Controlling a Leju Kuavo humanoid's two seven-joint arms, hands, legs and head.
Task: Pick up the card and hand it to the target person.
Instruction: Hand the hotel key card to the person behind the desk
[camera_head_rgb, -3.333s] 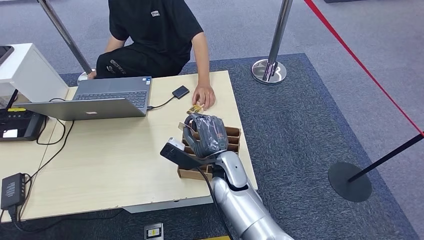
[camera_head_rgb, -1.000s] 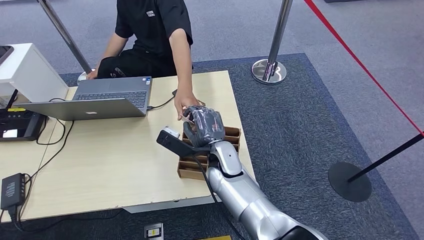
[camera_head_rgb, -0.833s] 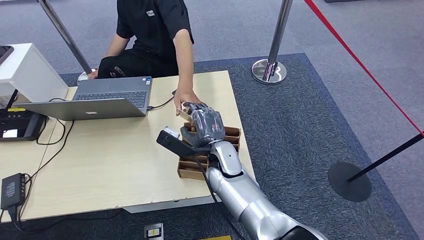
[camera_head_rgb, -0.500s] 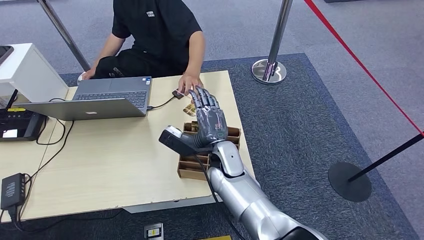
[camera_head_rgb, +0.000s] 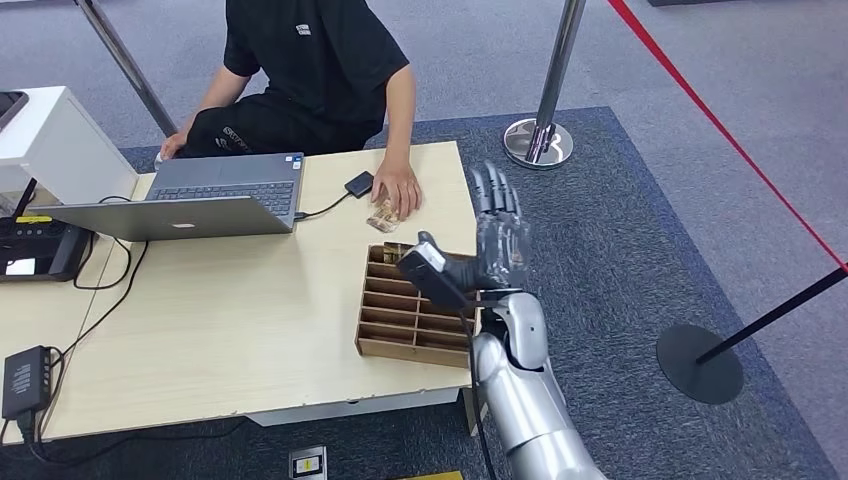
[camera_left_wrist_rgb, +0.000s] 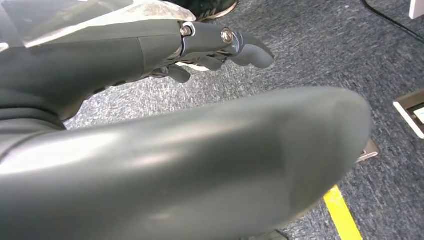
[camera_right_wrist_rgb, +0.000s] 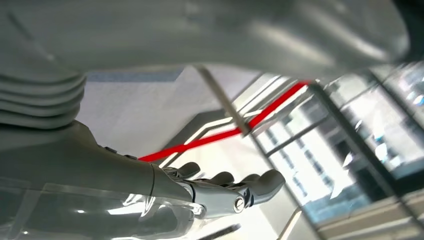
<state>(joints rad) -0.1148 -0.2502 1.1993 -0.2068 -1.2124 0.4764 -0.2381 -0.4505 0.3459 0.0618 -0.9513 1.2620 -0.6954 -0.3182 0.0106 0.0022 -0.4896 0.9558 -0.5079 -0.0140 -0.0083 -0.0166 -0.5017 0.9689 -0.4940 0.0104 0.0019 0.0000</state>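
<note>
1. The table (camera_head_rgb: 230, 330) is a pale wooden top on grey carpet, with the robot at its near right corner.
2. A person (camera_head_rgb: 310, 60) in black sits at the far edge, one arm reaching over the table.
3. An open laptop (camera_head_rgb: 190, 195) stands on the far left part of the table, with a cable running to a small black box (camera_head_rgb: 360, 183) beside the person's hand.
4. A brown tray (camera_head_rgb: 400, 310) split into narrow slots sits at the table's near right; its right end is hidden behind the robot's wrist.
5. The right arm (camera_head_rgb: 520, 400) rises from below, just off the table's right edge.
6. The right hand (camera_head_rgb: 497, 235) is raised beside the table with its fingers straight, spread and pointing up; it holds nothing. In the right wrist view the hand (camera_right_wrist_rgb: 220, 192) has its fingers extended, also with nothing in them.
7. The left hand (camera_left_wrist_rgb: 200, 45) hangs over grey carpet with its fingers loosely bent and apart; nothing is in it.
8. The person's hand (camera_head_rgb: 398, 190) lies flat on the table, well apart from the right hand.
9. The card (camera_head_rgb: 381, 215) lies on the table, touching the person's fingertips and partly under them, just beyond the tray's far edge.
</note>
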